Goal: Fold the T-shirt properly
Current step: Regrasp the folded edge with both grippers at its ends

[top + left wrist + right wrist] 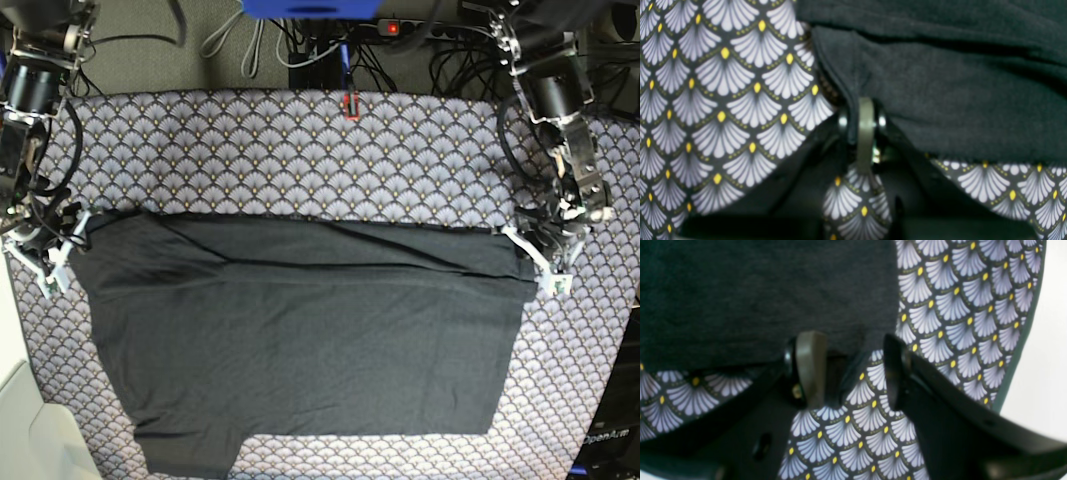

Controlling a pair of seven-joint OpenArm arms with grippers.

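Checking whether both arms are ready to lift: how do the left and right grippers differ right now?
The left gripper is shut, pinching the T-shirt at its edge; the right gripper stands open, holding nothing. The left's fingers have cloth between them; the right's fingers straddle the shirt's edge, with tablecloth showing in the gap. Both sit low at opposite ends of the shirt's folded top edge.

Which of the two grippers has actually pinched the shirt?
The left gripper: it is shut on the T-shirt edge. The right gripper sits open at the opposite edge, tablecloth visible between its fingers.
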